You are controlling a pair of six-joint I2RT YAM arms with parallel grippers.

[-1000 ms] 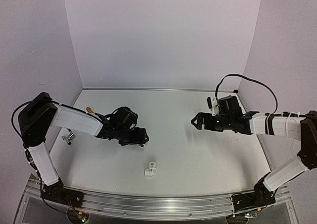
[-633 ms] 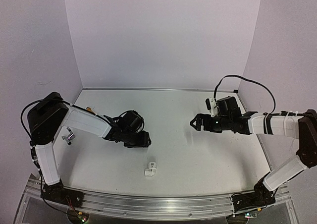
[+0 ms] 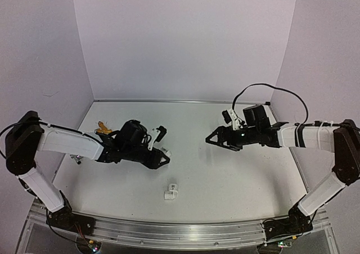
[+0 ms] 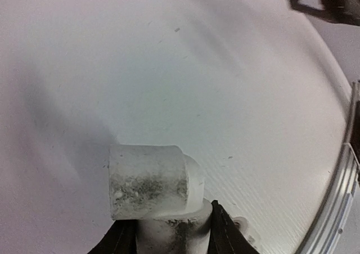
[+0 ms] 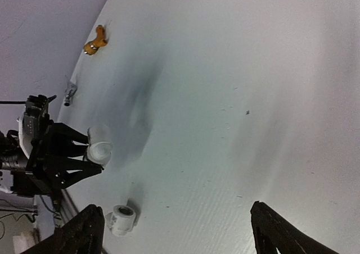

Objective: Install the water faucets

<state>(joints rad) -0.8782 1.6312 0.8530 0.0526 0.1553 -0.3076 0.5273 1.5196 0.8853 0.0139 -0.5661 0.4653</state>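
The left gripper (image 3: 162,157) is clamping narrowly on a white elbow fitting (image 4: 149,181). Its two fingers are pinching the fitting's lower stem, and the other leg of the elbow is sticking out sideways past the fingertips. The right gripper (image 3: 210,140) is standing wide with nothing between its fingers. It is pointing across the worktop (image 3: 225,186) toward the left gripper, well apart from it.

Neither faucet is being held. The brass faucet (image 5: 95,40) is lying on the worktop behind the left gripper, back beside its forearm and toward the far left corner. The silver faucet (image 5: 70,93) is lying nearer the left edge, also behind that gripper and apart from the brass one. A second white fitting (image 3: 170,192) is sitting on the worktop just ahead of and below the left gripper, on the near side.
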